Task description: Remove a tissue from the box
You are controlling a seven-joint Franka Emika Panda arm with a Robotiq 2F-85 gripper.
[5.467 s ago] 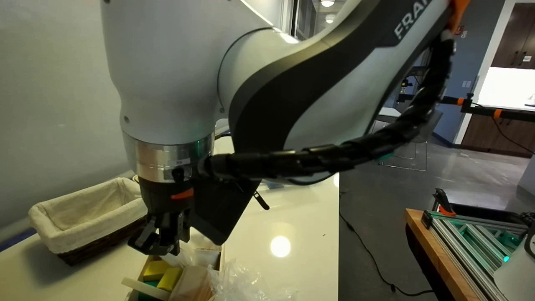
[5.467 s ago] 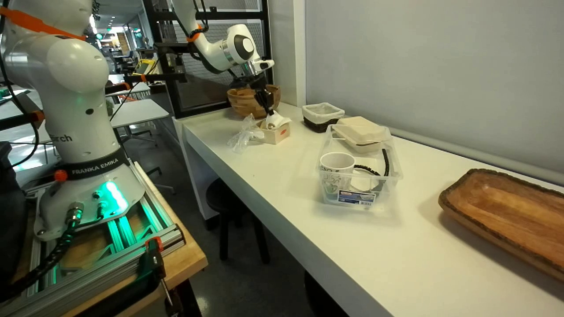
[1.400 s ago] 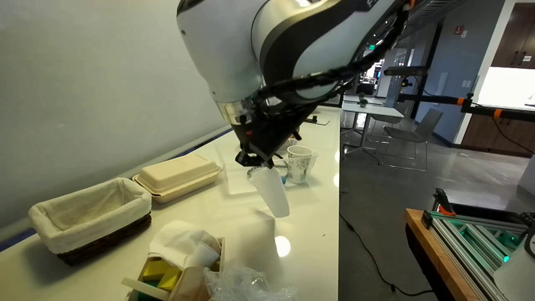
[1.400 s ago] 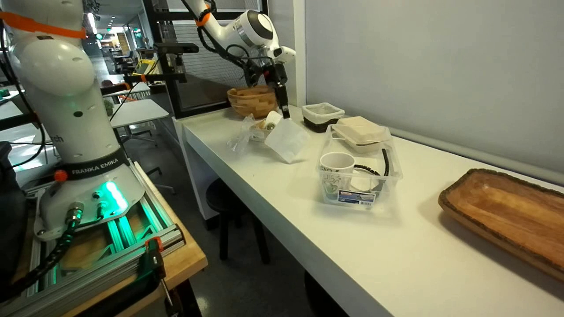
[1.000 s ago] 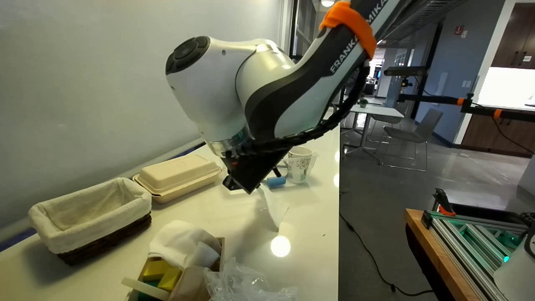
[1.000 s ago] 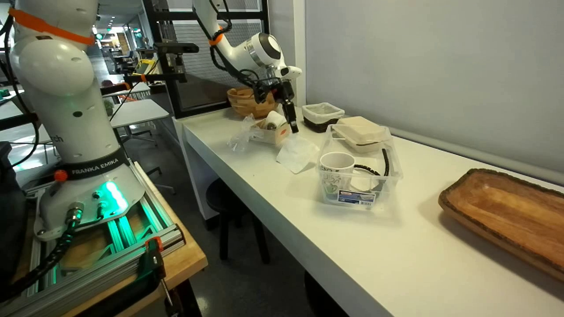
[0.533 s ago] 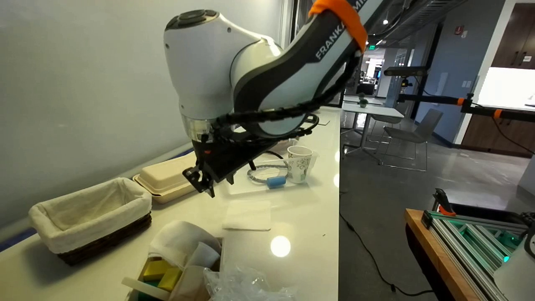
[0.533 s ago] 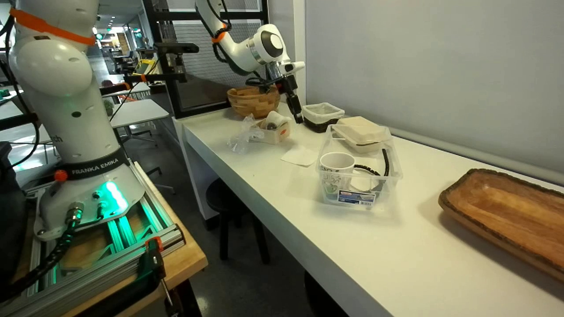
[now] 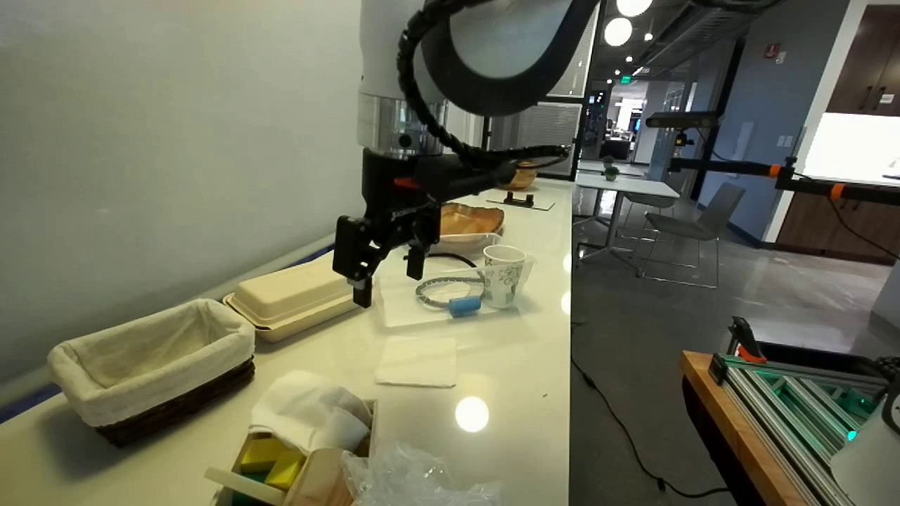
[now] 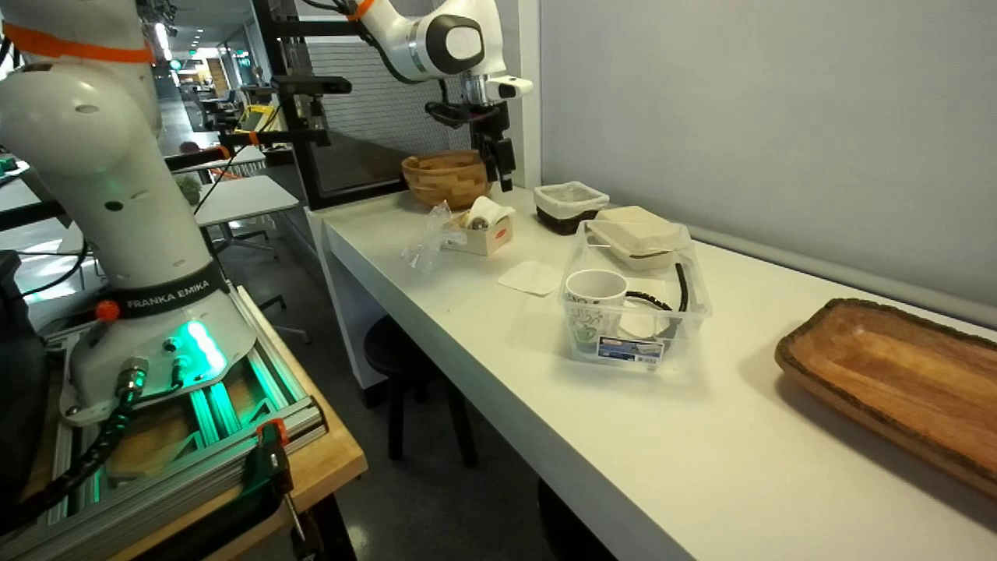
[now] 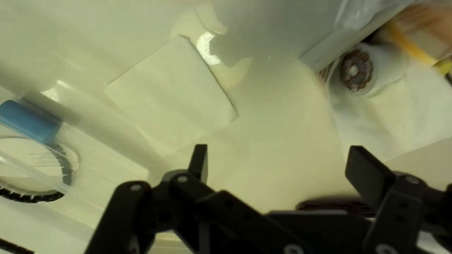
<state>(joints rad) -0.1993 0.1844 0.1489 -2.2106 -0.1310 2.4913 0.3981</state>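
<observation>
I have the tool [image 11: 279, 164] spread wide above the worktop [image 9: 520, 365], its fingers [image 11: 365, 173] well apart and nothing held between them. Below it, the folded white tissue [image 9: 417, 362] lies flat on the worktop, out of the box [image 10: 500, 235] and apart from my fingertips. In the wrist view, that tissue lies toward one finger and the box, with more white tissue [image 9: 299, 407] spilling over its edge, toward the other. On the folded tissue's side of the tool, just beside it, stands the clear plastic bin [image 10: 629, 351].
</observation>
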